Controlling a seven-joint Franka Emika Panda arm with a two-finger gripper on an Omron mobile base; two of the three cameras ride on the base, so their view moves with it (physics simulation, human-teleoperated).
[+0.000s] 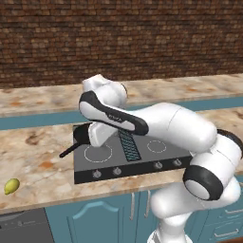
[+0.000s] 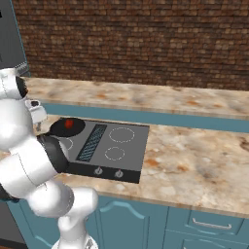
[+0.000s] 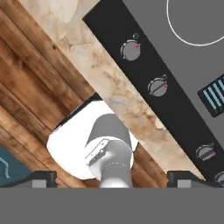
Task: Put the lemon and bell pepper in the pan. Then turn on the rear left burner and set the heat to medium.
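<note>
The black pan (image 2: 63, 129) sits on the rear left corner of the dark cooktop (image 2: 131, 146), covering that burner zone. The red bell pepper (image 2: 69, 123) lies inside it. In the left base view my arm hides most of the pan (image 1: 80, 134); its thin handle (image 1: 69, 151) sticks out toward the front left. The lemon (image 1: 11, 186) lies on the counter far left of the cooktop, near the front edge. My gripper (image 3: 111, 179) is open with nothing between its fingers, and looks down on the cooktop's front panel of knobs (image 3: 130, 50).
Several knobs (image 1: 117, 171) line the cooktop's front strip. White rings mark the front left (image 1: 97, 153) and right burners (image 2: 121, 134), with a blue vent grille (image 2: 92, 142) between them. Marble counter (image 2: 194, 160) runs right; a brick wall stands behind.
</note>
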